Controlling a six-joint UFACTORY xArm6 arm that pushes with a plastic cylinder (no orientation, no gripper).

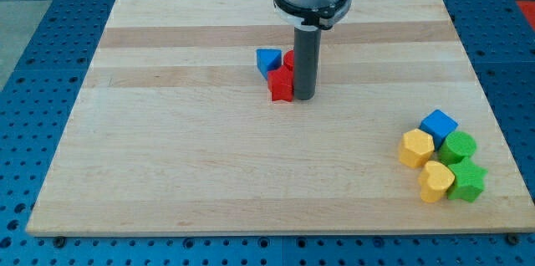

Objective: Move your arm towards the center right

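There is no claw on this arm: it ends in a straight dark rod, so nothing opens, shuts or holds, and my tip [303, 99] is the only working part. My tip rests on the pale wooden desk [209, 174], a little above its middle, touching or nearly touching the right side of a red plastic block [281, 84], whose exact shape I cannot make out. A second red piece [288, 58] peeks out just above that block, partly hidden by the rod. A blue triangular plastic block [267, 60] sits just up and to the left of the red block.

The task names no block, only a place: the centre right of the desk. From the red block that place lies towards the view's right and slightly towards the view's bottom, so my tip is on the side facing the goal, and I judge that a move that way would leave the red and blue blocks where they are.

Well to the right of the red block and lower, near the desk's bottom right corner, is a tight cluster: a blue cube [439, 124], two yellow blocks [415, 148] [435, 181] and two green blocks [458, 146] [467, 180]. In my judgement a path running level to the right would pass above this cluster; dipping low risks nudging the blue cube.
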